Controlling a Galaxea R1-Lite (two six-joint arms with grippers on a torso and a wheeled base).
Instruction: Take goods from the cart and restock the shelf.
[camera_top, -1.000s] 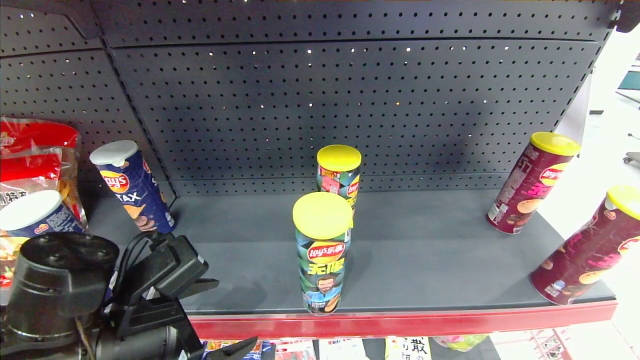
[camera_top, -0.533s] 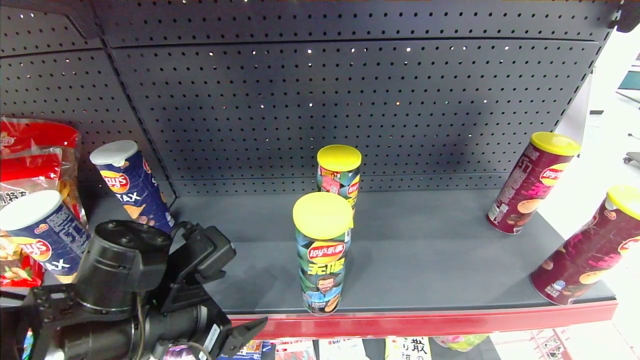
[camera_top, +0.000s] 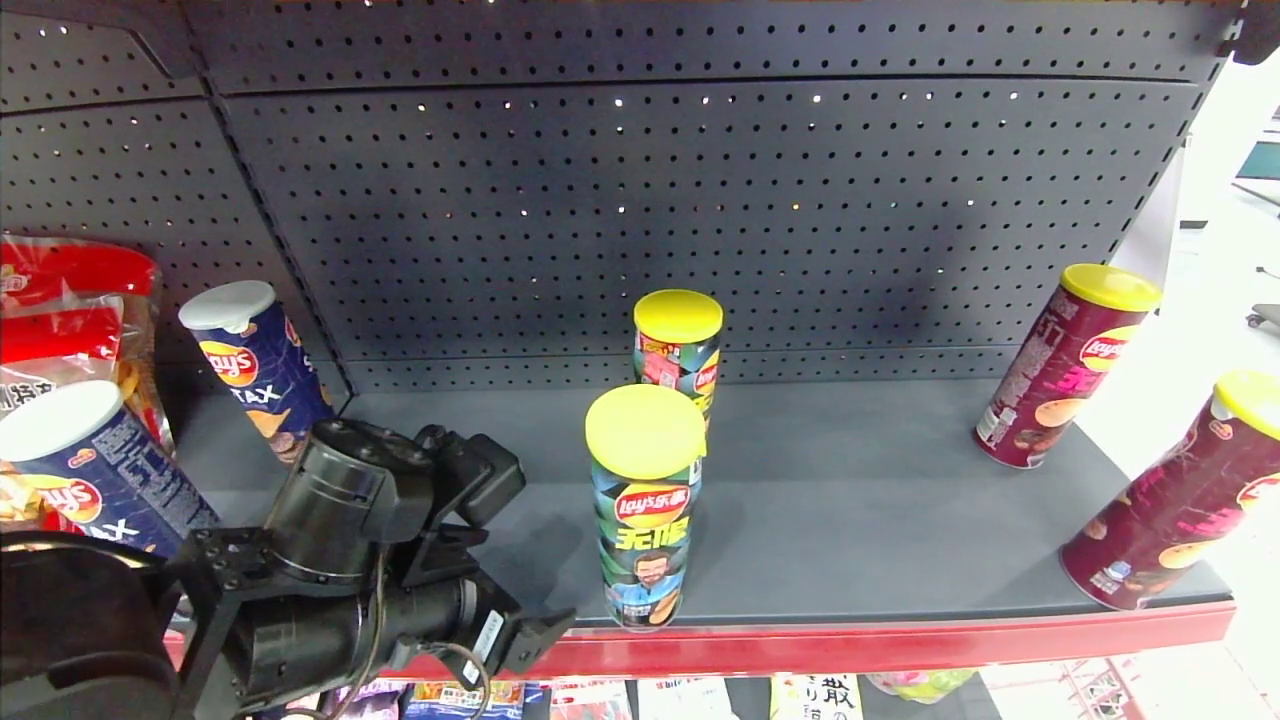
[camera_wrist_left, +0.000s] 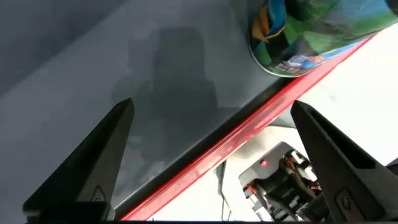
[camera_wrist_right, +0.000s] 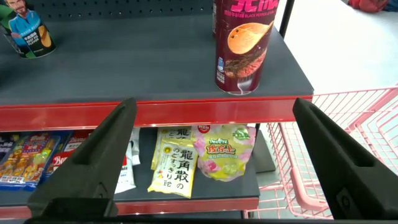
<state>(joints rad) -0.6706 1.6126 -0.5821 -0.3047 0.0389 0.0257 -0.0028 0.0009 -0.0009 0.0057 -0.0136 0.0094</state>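
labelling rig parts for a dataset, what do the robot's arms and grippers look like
The left arm is matte black: stacked cylindrical joints, a boxy black module, thin black cables looping by the wrist and a small white label. The left gripper and right gripper each have two flat black wedge-shaped jaws tapering to points.

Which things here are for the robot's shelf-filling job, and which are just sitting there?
For the job: shelf, pink cart, green cans, maroon cans, blue cans, open left gripper.
Just sitting there: red snack bags, lower-shelf packets, pegboard wall.
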